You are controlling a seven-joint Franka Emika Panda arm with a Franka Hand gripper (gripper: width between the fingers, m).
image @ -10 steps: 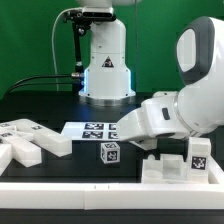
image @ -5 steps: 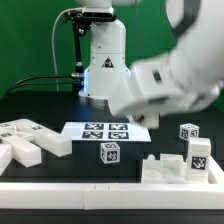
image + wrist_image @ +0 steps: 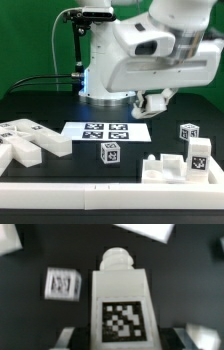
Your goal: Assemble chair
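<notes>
Up from the 4 o'clock pile since 1.0 s ago: hand (image 3: 151, 101) now high near centre, pinching a tagged chair post (image 3: 120, 297), peg end pointing away from the wrist. Remaining chair parts (image 3: 172, 166) lie at 4 and 8 o'clock on the tabletop (image 3: 40, 100). Judgement: hold the post square and move slowly, so the peg is aligned before seating.

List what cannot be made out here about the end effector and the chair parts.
Exterior view: the end effector, blurred and partly behind the arm, though shut on the white post.
Wrist view: the fingers, cut off by the frame edge; contact with the tagged white post unclear.
Exterior view: chair parts at its left, cropped by the edge.
</notes>
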